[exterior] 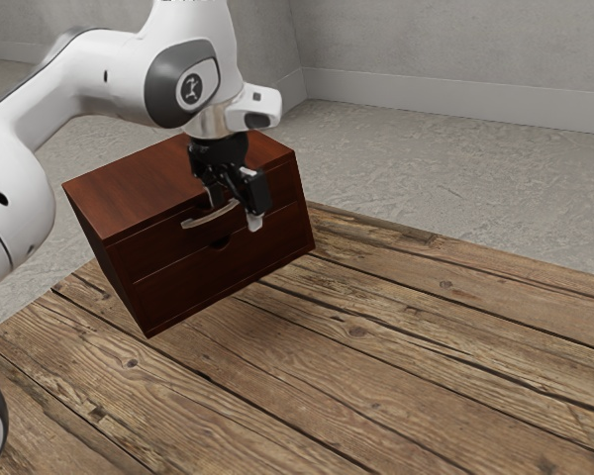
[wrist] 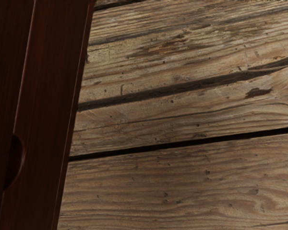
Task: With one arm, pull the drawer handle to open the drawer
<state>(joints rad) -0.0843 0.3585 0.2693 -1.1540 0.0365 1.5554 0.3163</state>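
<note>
Surroundings: plank table (exterior: 406, 346), bare boards under my hand (wrist: 192, 182); grey floor (exterior: 455, 168) and pale wall (exterior: 455, 40) beyond it. Nothing lies between my hand and the cabinet.

Item: dark red-brown wooden cabinet (exterior: 139, 183), two drawers, sitting askew beside my hand. The top drawer (exterior: 158, 245) carries a silver bar handle (exterior: 206, 218). The lower drawer (exterior: 228, 272) has a notch (wrist: 14, 158).

Gripper (exterior: 234, 210): at the handle's end; I cannot tell if it grips.
</note>
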